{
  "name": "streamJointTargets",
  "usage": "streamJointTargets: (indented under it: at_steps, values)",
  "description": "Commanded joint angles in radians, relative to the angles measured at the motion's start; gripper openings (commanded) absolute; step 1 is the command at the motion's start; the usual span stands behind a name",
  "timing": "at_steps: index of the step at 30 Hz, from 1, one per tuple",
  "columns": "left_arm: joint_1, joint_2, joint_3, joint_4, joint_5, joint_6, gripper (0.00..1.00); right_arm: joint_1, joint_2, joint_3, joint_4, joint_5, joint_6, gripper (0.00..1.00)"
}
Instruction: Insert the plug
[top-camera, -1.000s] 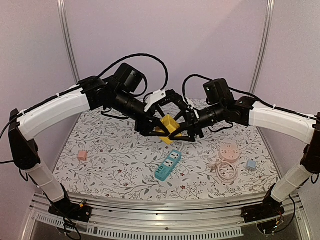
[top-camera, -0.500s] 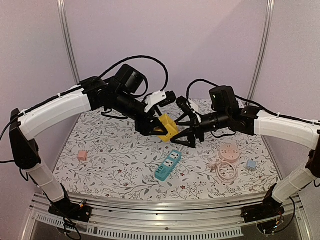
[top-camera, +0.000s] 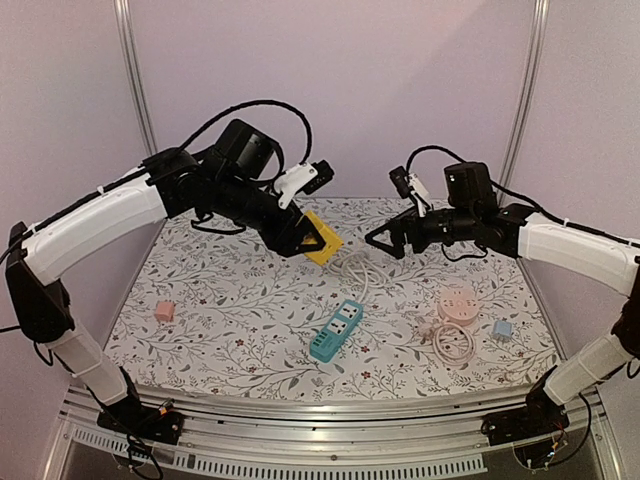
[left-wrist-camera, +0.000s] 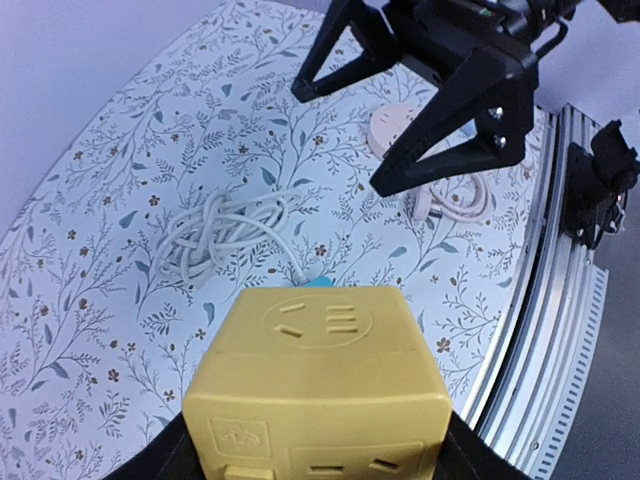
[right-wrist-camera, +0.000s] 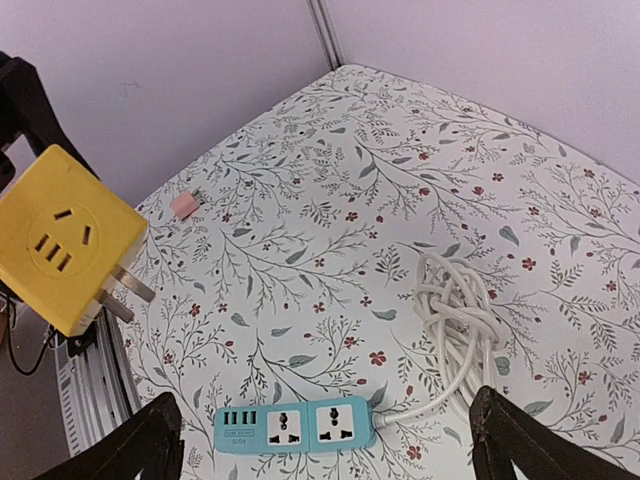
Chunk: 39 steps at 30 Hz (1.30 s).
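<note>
My left gripper (top-camera: 300, 238) is shut on a yellow cube plug adapter (top-camera: 322, 239) and holds it in the air over the table's back middle. The cube fills the bottom middle of the left wrist view (left-wrist-camera: 320, 390), and in the right wrist view (right-wrist-camera: 62, 240) its metal prongs (right-wrist-camera: 125, 293) stick out to the right. A teal power strip (top-camera: 336, 329) lies flat on the table below, its sockets up, also in the right wrist view (right-wrist-camera: 300, 427). Its white cord (top-camera: 352, 266) lies coiled behind it. My right gripper (top-camera: 385, 243) is open and empty, in the air right of the cube.
A pink round socket (top-camera: 458, 303) with a coiled pink cord (top-camera: 450, 342) lies at the right. A small blue cube (top-camera: 502, 328) sits beside it. A small pink cube (top-camera: 164, 311) sits at the left. The table's metal front rail (top-camera: 320, 415) runs along the near edge.
My right gripper has let go of the yellow cube, opened and drawn back to the right. My left gripper has moved the cube slightly back and left.
</note>
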Motion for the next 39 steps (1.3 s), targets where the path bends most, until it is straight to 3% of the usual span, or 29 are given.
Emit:
streamJointTargets:
  at_steps: [1,9,15,24,31,39]
  values:
    - [0.02,-0.019,0.085,-0.002,-0.101,-0.204,0.0,-0.035,0.013,0.043,-0.131,0.037,0.097,0.99]
    - [0.041,0.114,0.205,-0.22,-0.016,-0.393,0.0,-0.138,-0.056,-0.004,-0.192,0.006,0.314,0.99]
    - [0.032,0.111,0.207,-0.28,0.015,-0.463,0.0,-0.164,-0.06,-0.021,-0.229,-0.042,0.272,0.99]
    - [0.007,0.212,0.283,-0.348,0.092,-0.417,0.0,-0.165,-0.112,-0.05,-0.321,-0.037,0.219,0.99]
    - [0.009,0.322,0.294,-0.341,0.34,-0.364,0.0,-0.183,-0.159,-0.064,-0.414,0.013,0.17,0.99]
    - [0.019,0.419,0.315,-0.319,0.333,-0.365,0.0,-0.199,-0.113,-0.06,-0.434,0.009,0.167,0.99]
